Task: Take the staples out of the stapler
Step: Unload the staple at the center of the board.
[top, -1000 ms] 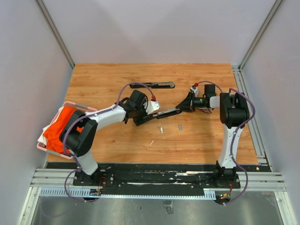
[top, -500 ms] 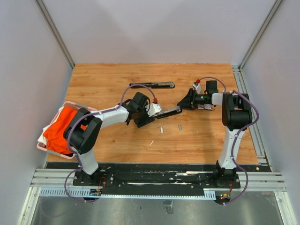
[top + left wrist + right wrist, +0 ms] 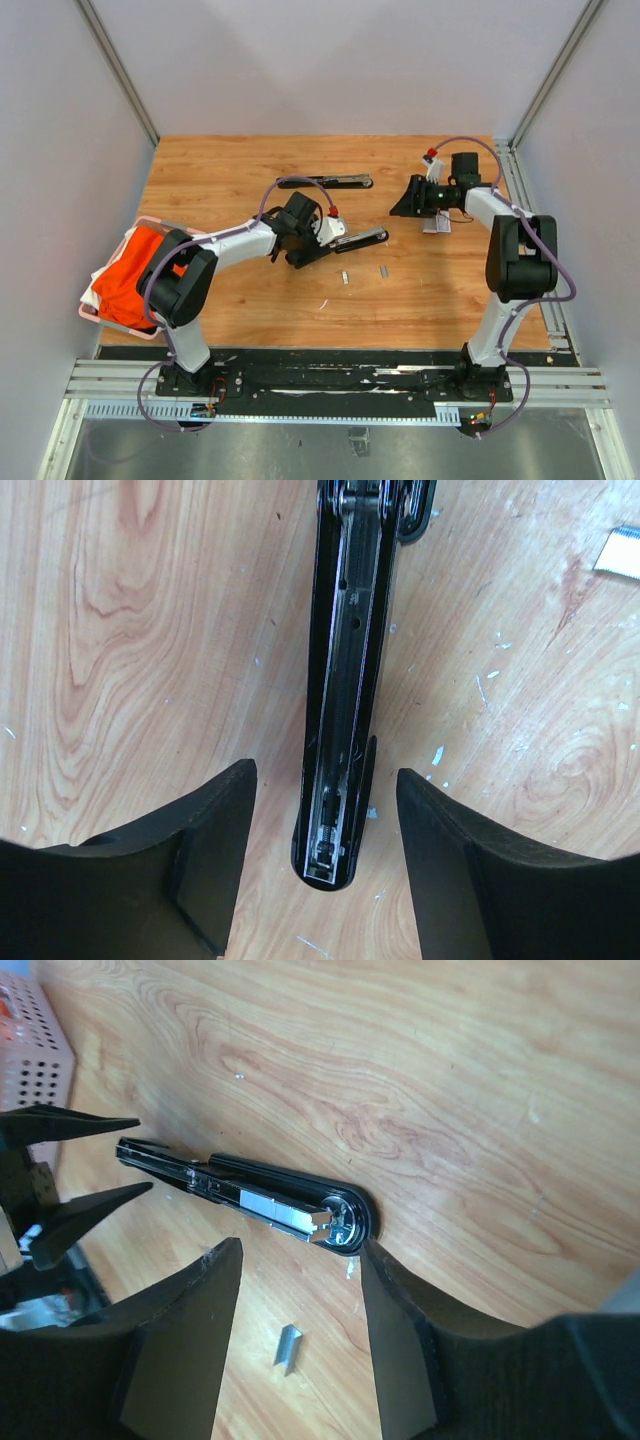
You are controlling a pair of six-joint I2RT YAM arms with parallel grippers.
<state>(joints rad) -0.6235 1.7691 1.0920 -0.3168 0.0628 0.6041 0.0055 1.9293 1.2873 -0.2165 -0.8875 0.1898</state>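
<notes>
**Top external view.** The right gripper [image 3: 400, 205] has let go of the right end of the stapler [image 3: 352, 239] and pulled back to the upper right of centre. Its jaws are open and empty. The right arm is folded, with its wrist pointing left. The stapler has dropped and now lies on the table [image 3: 200, 170] at centre frame. The left arm reaches in diagonally from the lower left, and the left gripper [image 3: 305, 248] straddles the stapler's left end. Two loose staples [image 3: 345, 277] lie just below the stapler (so part of the unloading is done).

**Left wrist view.** The fingers [image 3: 215, 850] stand on either side of the open magazine with a gap on each side. They grip nothing.

**Right wrist view.** A silvery strip sits in the channel near the rounded end (probably staples not yet removed). One loose piece lies at lower centre. Judged from this, the magazine needs another pass.
</notes>
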